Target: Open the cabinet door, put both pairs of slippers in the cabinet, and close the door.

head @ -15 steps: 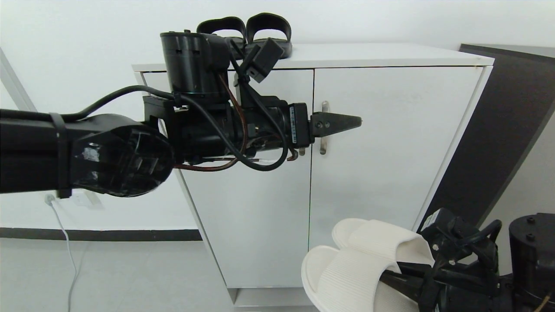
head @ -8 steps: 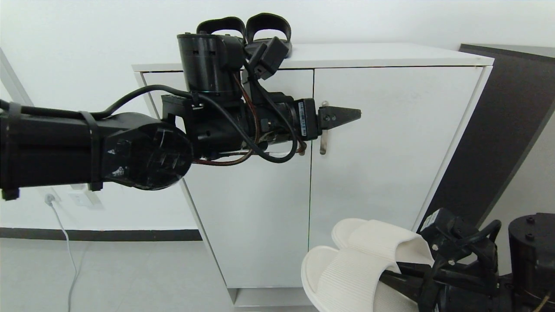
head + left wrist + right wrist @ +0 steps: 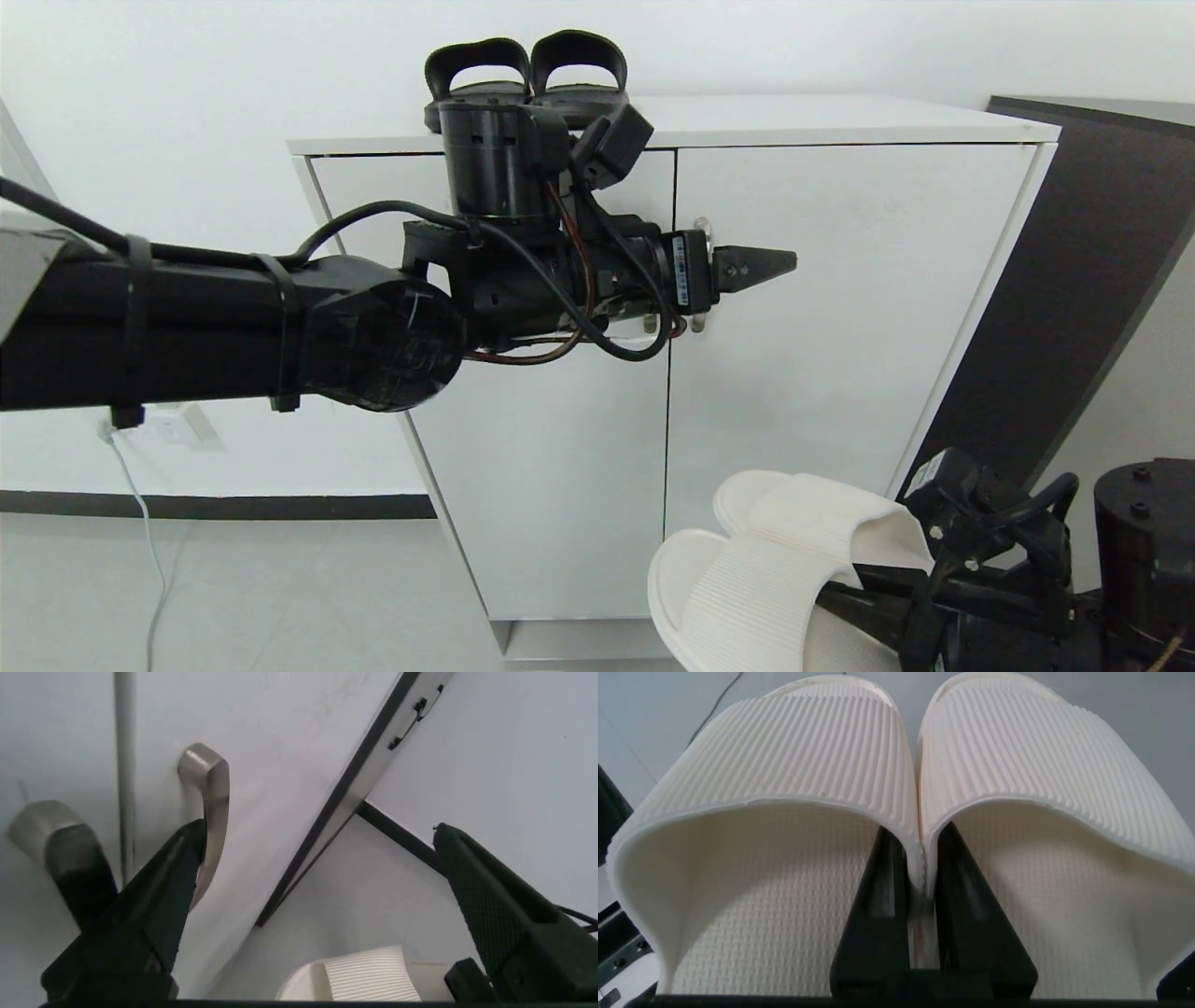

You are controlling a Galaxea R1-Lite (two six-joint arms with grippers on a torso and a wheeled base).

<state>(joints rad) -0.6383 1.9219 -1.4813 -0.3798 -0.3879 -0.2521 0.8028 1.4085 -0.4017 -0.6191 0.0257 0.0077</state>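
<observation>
The left gripper (image 3: pixel 784 263), jaws apart, had pushed rightward, bracketing the right door's curved metal handle (image 3: pixel 213 793) on the shut white cabinet (image 3: pixel 840 327). Judging by this, the door could be pulled next. The right gripper (image 3: pixel 920 859) was clamped on the ribbed cream slippers (image 3: pixel 775 560), held near and low on the right. The black slippers (image 3: pixel 527 65) sat on top of the cabinet, a little left of its middle.

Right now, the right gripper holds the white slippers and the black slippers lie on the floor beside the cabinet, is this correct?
Not quite. The black slippers sit on top of the cabinet, not on the floor, as the head view shows. The right gripper does hold the white slippers.
</observation>
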